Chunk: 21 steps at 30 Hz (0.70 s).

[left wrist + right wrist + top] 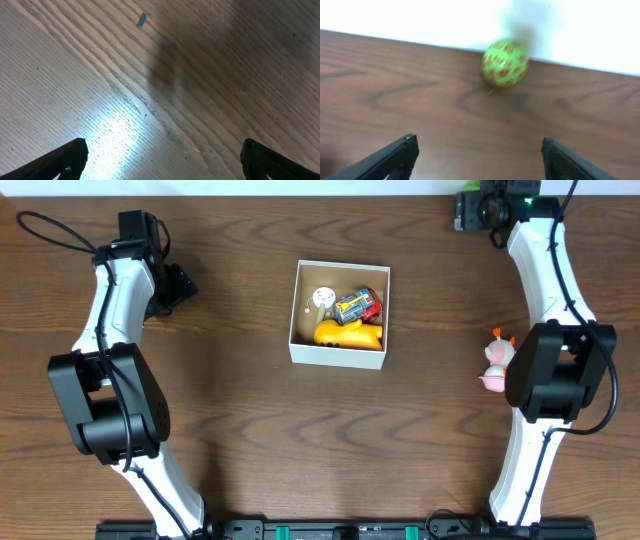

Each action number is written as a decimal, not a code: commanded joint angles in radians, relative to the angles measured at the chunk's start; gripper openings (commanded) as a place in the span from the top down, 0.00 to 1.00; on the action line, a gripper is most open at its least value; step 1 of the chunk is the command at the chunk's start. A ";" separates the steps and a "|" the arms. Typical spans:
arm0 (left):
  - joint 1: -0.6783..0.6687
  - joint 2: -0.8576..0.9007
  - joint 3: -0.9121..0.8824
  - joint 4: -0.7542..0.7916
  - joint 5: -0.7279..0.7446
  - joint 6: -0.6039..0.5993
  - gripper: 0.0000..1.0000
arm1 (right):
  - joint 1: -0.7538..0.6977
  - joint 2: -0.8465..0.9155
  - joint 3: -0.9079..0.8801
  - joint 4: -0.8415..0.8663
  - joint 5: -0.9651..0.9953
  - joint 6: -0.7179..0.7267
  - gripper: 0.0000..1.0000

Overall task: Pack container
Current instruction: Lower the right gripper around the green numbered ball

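The container (338, 355), a square white-walled box with a brown inside, stands mid-table. It holds a yellow duck (347, 334), a small red, blue and yellow toy car (357, 306) and a white round toy (322, 297). My left gripper (183, 284) is open and empty over bare wood at the far left (162, 150). My right gripper (462, 210) is open and empty at the far right corner (479, 147). A green ball with red spots (505, 63) lies ahead of it near the table's back edge, apart from the fingers.
A pink and white toy (496, 364) lies at the right, partly hidden by the right arm (555, 370). The table's back edge runs just behind the ball, with a white surface (420, 17) beyond. A small scrap (142, 19) lies on the wood.
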 commanded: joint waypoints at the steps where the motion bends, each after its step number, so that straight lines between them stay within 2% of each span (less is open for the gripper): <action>1: 0.003 0.002 -0.007 -0.003 -0.012 -0.002 0.02 | 0.003 -0.023 0.020 0.036 0.090 -0.102 0.15; 6: 0.003 0.002 -0.007 -0.003 -0.012 -0.002 0.02 | -0.009 0.006 0.020 0.071 0.124 -0.126 0.11; 13: 0.003 0.002 -0.007 -0.003 -0.012 -0.002 0.02 | -0.036 0.076 0.020 0.122 0.125 -0.126 0.09; 17: 0.003 0.002 -0.007 -0.003 -0.012 -0.002 0.02 | -0.040 0.124 0.020 0.165 0.125 -0.130 0.12; 21: 0.003 0.002 -0.007 -0.003 -0.012 -0.002 0.02 | -0.040 0.181 0.020 0.282 0.101 -0.167 0.14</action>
